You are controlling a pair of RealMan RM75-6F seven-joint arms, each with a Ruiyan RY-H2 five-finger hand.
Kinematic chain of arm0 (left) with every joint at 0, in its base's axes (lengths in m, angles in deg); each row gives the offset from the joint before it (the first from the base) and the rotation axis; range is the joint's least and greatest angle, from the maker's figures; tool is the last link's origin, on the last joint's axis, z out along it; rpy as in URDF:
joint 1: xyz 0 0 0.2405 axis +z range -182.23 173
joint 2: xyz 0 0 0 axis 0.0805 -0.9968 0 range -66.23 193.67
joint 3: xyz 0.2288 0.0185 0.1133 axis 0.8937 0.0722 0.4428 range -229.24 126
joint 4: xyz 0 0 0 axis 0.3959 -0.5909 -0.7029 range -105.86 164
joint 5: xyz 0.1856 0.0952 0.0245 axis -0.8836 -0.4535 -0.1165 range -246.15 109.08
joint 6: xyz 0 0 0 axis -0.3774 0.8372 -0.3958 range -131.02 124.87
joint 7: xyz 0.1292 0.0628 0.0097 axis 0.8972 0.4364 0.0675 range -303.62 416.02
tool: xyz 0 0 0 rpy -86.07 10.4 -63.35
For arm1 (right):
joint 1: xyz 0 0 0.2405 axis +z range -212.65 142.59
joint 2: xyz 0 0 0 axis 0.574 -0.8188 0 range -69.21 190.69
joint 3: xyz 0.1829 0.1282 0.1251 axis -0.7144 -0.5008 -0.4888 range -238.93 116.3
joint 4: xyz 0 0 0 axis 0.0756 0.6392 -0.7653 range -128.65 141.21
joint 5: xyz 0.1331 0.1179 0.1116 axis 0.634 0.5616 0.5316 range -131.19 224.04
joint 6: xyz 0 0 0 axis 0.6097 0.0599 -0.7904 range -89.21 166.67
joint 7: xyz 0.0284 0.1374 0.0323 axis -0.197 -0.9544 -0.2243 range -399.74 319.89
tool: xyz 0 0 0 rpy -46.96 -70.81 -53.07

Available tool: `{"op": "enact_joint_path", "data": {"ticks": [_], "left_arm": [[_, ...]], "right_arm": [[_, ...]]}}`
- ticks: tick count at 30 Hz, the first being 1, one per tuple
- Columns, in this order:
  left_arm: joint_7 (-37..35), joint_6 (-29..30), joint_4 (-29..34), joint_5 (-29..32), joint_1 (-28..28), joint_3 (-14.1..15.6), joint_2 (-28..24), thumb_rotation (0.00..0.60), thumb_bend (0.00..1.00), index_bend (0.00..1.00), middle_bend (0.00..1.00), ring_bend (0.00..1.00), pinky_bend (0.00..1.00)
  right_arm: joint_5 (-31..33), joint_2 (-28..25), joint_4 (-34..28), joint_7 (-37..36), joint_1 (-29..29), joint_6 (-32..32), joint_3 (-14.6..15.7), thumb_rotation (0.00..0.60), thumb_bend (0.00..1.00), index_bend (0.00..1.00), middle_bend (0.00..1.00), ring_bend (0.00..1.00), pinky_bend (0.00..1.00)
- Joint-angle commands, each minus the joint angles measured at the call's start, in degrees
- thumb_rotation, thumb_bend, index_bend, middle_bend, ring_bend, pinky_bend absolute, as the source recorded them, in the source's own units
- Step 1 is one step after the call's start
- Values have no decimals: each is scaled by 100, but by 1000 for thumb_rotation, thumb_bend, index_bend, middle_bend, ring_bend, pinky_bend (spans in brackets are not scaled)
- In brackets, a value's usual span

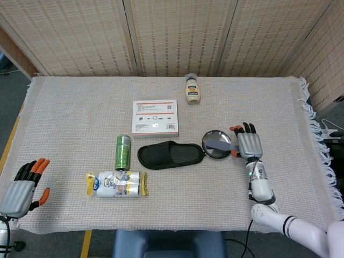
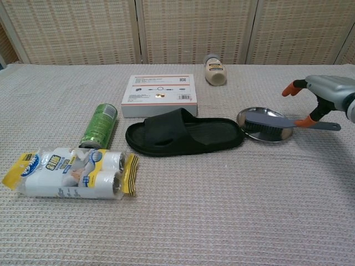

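The right robot hand (image 1: 249, 144) is hovering over the handle of the grey brush (image 2: 288, 122), with its fingers spread and nothing in its grip. In the chest view an orange-tipped finger is sitting just at the handle, though whether it is touching cannot be told. The brush is lying with its bristle head inside the small round metal dish (image 1: 216, 145) and its handle reaching out to the right over the woven worktop (image 1: 75, 107). The dish is sitting just right of the black slipper (image 1: 171, 155).

To take the brush well, the hand should probably be coming down square over the middle of the handle, with fingers on one side and thumb on the other. Closing too near the head would likely drag or tip the dish, since the bristles are resting in it. A slim, flat handle lying on cloth is likely hard to get under, so a slow pinch may be serving better than a full wrap.

The left robot hand (image 1: 22, 186) is resting off the near left corner of the worktop, loosely open and holding nothing. It is well apart from the pack of rolls (image 1: 117, 184) and the green can (image 1: 123, 152).
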State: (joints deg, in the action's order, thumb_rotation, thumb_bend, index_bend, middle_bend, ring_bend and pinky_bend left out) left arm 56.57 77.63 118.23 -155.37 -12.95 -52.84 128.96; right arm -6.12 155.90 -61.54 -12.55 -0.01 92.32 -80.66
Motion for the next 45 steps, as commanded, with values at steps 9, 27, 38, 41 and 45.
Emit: {"op": "enact_joint_path", "data": {"ticks": [9,27,38,41,45], "left_arm": [[-135,8,30,9,1,1,-77,600,463,0,0,0,80],[-202,59,62,9,9,-11,-126,600,462,0,0,0,82],[-271,7,35,34,-2,3,-141,600,463,0,0,0,86],[-277,14,27,27,0,6,-137,600,462,0,0,0,86],[-261,6,49,22,-11,3,-143,600,462,0,0,0,86]], "right_arm": [[301,297,203,29,289,-103,23,600,161,252,210,46,39],[448,66,-253,-78,348,-67,218,600,161,252,210,50,39],[658,253,-88,-22,328,239,277,600,160,252,219,80,71],[659,233,-118,-7,305,259,321,600,161,252,222,86,84],[777,262,-84,80,352,196,321,600,161,252,254,116,84]]}}
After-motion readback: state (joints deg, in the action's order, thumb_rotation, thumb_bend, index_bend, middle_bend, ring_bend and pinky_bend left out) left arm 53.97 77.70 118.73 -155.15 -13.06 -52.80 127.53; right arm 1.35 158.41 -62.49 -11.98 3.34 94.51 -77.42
